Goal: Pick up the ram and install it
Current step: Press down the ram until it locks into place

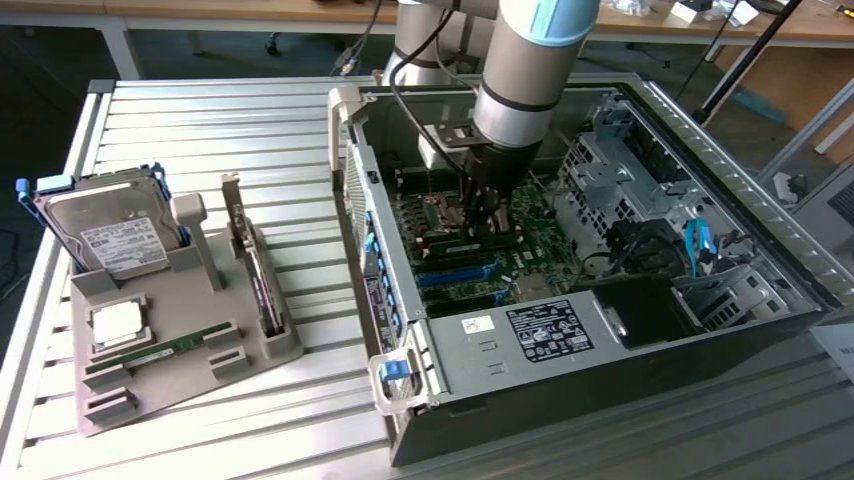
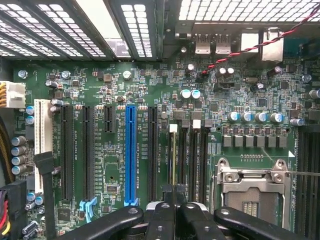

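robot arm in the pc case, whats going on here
A single robot arm reaches down into an open computer case, with its gripper shut and low over the motherboard, right at the memory slots beside the processor socket. In the exterior view, one ram stick lies on the grey parts tray outside the case, next to a hard drive and a processor chip.
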`<state>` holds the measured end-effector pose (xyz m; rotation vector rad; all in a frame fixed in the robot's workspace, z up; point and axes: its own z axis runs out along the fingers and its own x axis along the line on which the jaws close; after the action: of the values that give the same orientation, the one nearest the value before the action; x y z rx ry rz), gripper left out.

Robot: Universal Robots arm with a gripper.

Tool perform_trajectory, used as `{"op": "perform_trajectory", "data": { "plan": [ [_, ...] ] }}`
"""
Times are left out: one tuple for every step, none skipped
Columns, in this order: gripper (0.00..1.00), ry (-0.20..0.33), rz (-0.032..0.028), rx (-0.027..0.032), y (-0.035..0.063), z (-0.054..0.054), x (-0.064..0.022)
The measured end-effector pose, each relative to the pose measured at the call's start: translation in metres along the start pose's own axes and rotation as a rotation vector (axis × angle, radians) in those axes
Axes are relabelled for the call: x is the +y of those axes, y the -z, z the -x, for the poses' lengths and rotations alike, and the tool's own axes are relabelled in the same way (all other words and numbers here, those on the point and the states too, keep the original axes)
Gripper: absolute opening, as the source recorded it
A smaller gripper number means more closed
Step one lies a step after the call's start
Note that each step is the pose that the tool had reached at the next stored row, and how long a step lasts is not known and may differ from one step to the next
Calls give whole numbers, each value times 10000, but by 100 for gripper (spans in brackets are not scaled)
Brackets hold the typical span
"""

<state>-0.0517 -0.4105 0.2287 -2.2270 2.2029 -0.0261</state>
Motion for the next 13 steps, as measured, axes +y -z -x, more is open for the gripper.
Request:
{"op": "perform_trajectory", "data": {
  "plan": [
    [10,0,-3,-8,4,1,0],
    [10,0,-7,-17,14,2,-1],
    [10,1,-21,-33,37,4,-4],
    [10,2,-10,-18,71,2,-4],
    [10,2,-3,-7,108,0,-3],
    [10,1,-4,-8,150,0,-4],
    [10,1,-4,-9,195,0,-4],
    [10,1,-4,-8,237,-1,-5],
    [10,1,-2,-4,283,-1,-6],
    [10,0,-3,-7,327,-1,-6],
    [10,0,-3,-6,375,-2,-7],
    [10,0,-4,-9,420,-1,-8],
    [10,0,-1,-5,465,-2,-9]
  ]
}}
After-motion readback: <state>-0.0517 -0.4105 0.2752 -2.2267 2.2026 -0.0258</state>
